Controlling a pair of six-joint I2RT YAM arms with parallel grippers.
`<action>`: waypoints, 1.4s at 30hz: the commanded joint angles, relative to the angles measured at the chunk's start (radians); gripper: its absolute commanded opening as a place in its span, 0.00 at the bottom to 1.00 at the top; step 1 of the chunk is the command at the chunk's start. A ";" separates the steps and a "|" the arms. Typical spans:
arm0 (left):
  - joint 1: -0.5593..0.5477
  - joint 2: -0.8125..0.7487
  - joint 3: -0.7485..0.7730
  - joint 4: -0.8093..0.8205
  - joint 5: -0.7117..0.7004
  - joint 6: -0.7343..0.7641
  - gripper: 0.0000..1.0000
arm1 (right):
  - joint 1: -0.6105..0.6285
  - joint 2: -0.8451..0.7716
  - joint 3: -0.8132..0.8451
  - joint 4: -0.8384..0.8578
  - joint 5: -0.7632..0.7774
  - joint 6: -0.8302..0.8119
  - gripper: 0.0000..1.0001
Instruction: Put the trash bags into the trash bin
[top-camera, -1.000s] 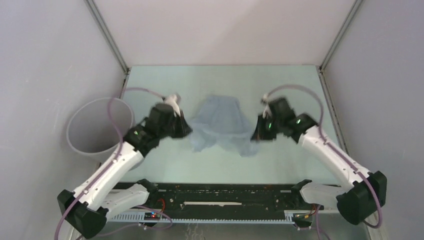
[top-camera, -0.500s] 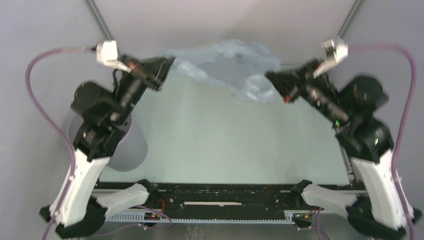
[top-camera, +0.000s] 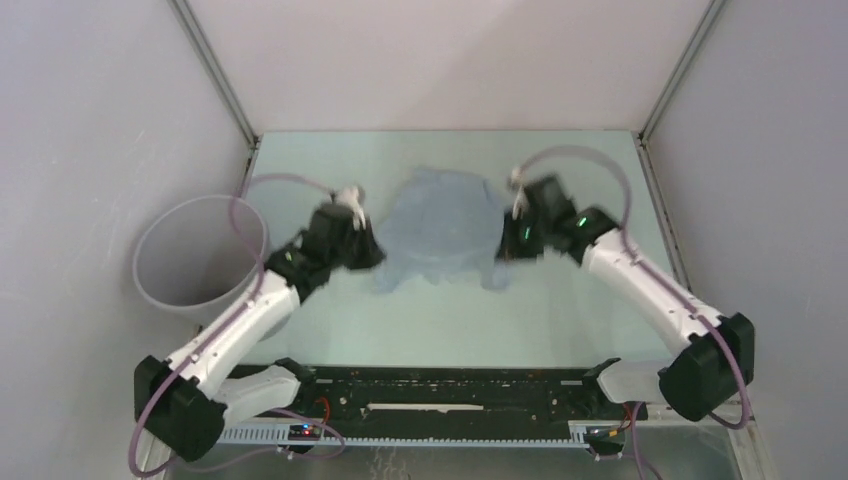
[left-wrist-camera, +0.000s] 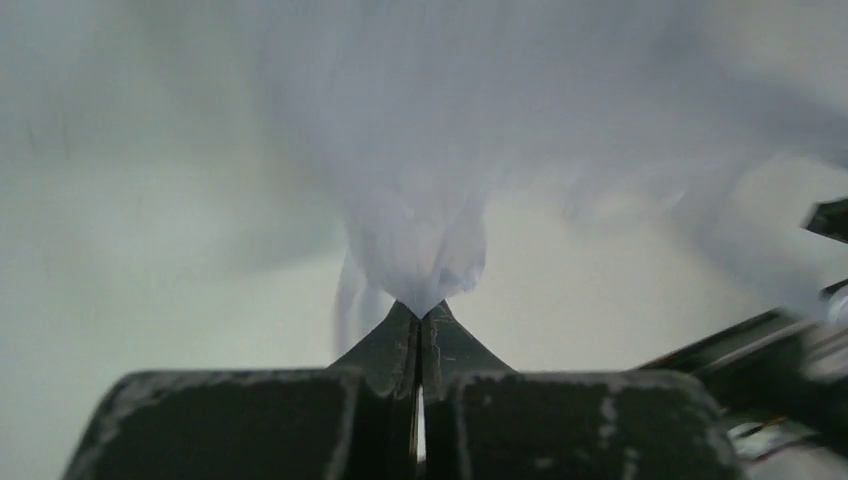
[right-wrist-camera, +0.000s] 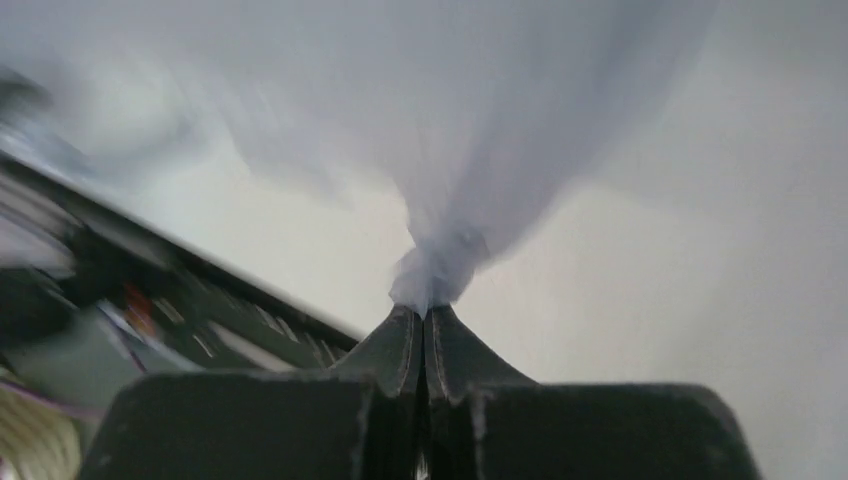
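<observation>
At the near edge of the table (top-camera: 450, 320) the two arms rise from their bases and reach forward and inward. A little farther out, off the table's left side, the trash bin (top-camera: 185, 265) stands upright with its mouth open and nothing visible inside.

About level with the middle of the bin's mouth, the left gripper (left-wrist-camera: 420, 312) has its jaws pressed together on a pinched tuft of the trash bag (top-camera: 440, 225). The right gripper (right-wrist-camera: 422, 312) is clamped the same way on a gathered tuft at the opposite side. Between them the pale-blue film spreads as a slack, crumpled sheet over the middle of the table, well apart from the bin. Both wrist views are blurred, so it is hard to tell whether its lower folds rest on the surface or hang just above it. Beyond the bag lies bare table up to the back wall.

The bag is gripped but not yet carried to the bin, and several things could go wrong. Each hold is only a small pinch of slippery film, so a quick swing leftward could pull a tuft free. If the arms spread apart, the thin plastic could stretch or tear. The sheet is wide and floppy, so it may drape over the rim or catch the outer wall instead of dropping in. Trailing folds could also nudge or tip the bin.
</observation>
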 joint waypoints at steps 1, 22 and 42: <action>0.106 0.156 0.583 0.082 0.091 0.021 0.00 | -0.141 0.052 0.612 -0.051 0.019 -0.080 0.00; 0.008 -0.139 -0.081 0.139 0.122 -0.155 0.00 | 0.051 -0.302 -0.127 0.129 -0.033 0.128 0.00; -0.002 -0.242 0.450 -0.178 0.051 0.007 0.87 | -0.060 -0.454 0.161 -0.043 0.073 0.107 0.00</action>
